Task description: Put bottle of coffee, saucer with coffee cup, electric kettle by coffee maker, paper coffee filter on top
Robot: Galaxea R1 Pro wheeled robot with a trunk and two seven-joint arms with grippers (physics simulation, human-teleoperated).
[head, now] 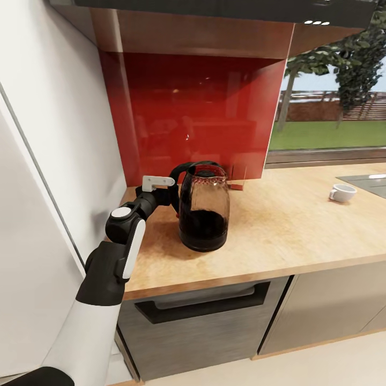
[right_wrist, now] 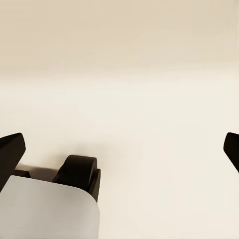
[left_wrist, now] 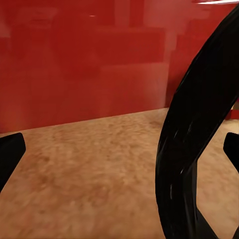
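Head view: the left claw (head: 172,194) reaches to the black loop handle of the kettle (head: 204,214), and the arm hides its fingers, so its grip cannot be read here. There is one kettle, a rounded clear glass body with a black base and lid, dark in its lower part, standing upright on the desk (head: 289,225) close to the glossy red wall panel (head: 193,112). The desk is a light wood-grain slab with grey cabinet fronts below. One small white cup (head: 341,192) stands upright well to the right, near a dark flat cooktop (head: 370,183) at the frame's edge. A window (head: 329,115) beyond shows grass and trees.

Left wrist view: the left claw (left_wrist: 119,152) stands wide apart, its two black fingertips (left_wrist: 10,152) at opposite edges of the frame. The kettle's thick black handle (left_wrist: 196,144) curves through the gap nearer one fingertip, with no contact visible. Wood grain and red panel lie behind.

Right wrist view: the right claw (right_wrist: 119,149) is spread wide and holds nothing, over a plain pale floor (right_wrist: 149,99). One black wheel (right_wrist: 77,174) and a white rounded part of the robot's base (right_wrist: 47,211) sit beneath it.
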